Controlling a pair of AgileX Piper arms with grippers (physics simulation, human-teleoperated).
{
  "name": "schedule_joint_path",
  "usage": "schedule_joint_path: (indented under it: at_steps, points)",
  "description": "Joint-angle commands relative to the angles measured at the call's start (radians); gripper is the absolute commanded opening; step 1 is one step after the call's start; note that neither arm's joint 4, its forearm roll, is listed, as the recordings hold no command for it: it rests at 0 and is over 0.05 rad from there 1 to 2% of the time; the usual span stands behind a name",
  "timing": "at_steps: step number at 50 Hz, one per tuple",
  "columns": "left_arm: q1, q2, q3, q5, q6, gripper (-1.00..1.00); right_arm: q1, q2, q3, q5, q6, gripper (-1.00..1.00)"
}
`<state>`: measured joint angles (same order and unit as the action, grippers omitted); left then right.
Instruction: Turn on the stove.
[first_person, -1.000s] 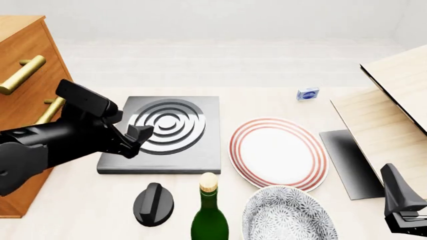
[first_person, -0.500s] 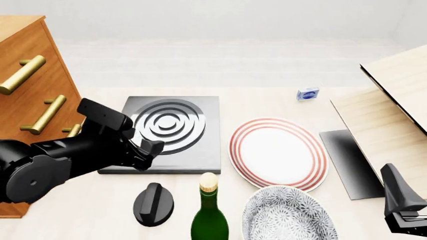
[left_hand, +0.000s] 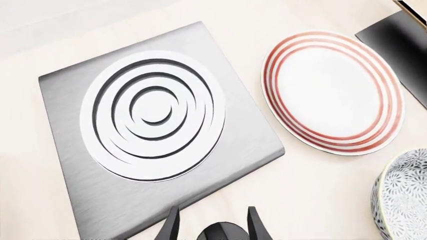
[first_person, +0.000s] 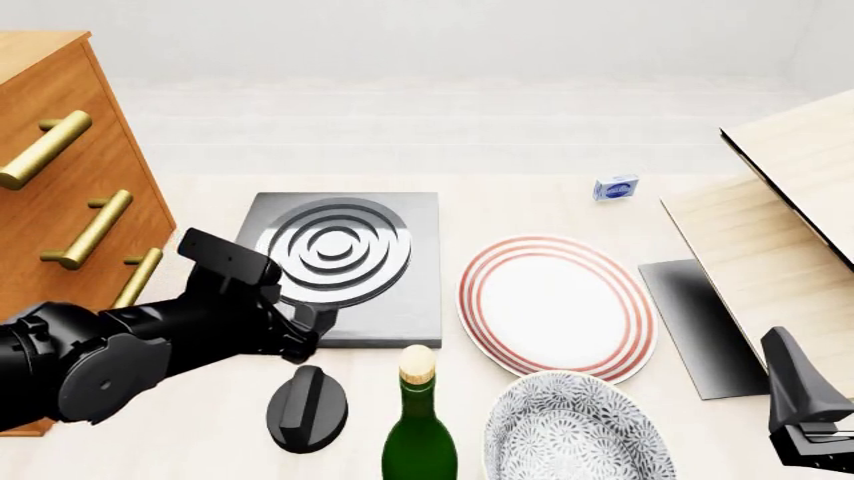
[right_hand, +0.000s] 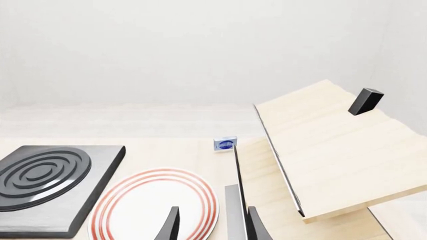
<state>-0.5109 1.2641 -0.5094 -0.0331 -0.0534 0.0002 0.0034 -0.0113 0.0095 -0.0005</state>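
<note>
Pale table | stove dark-grey, ringed burner (silver-black) | knob separate

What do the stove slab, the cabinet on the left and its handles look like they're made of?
The stove slab looks like brushed grey metal, with faint streaks and a soft sheen. The cabinet appears to be orange-brown wood, showing grain. Its handles look like polished brass, golden and glossy. As simulator renders, these are looks only.

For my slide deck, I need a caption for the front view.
Left gripper hovers open above the knob, at the stove slab's near edge.
</note>
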Motion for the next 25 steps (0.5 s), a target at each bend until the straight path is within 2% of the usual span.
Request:
schedule_joint_path:
  at_steps: [1, 12, 13, 17, 20, 25]
  points:
    - [0.004, 0.042, 0.030, -0.048, -0.016, 1.00, 0.000, 0.000, 0.000, 0.000, 0.000, 1.00]
    - [-0.006, 0.095, 0.052, -0.088, -0.057, 1.00, 0.000, 0.000, 0.000, 0.000, 0.000, 1.00]
    - [-0.013, 0.107, 0.053, -0.092, -0.092, 1.00, 0.000, 0.000, 0.000, 0.000, 0.000, 1.00]
    - [-0.014, 0.114, 0.056, -0.098, -0.091, 1.00, 0.000, 0.000, 0.000, 0.000, 0.000, 1.00]
    - [-0.030, 0.134, 0.061, -0.109, -0.138, 1.00, 0.000, 0.000, 0.000, 0.000, 0.000, 1.00]
    - [-0.034, 0.145, 0.066, -0.119, -0.150, 1.00, 0.000, 0.000, 0.000, 0.000, 0.000, 1.00]
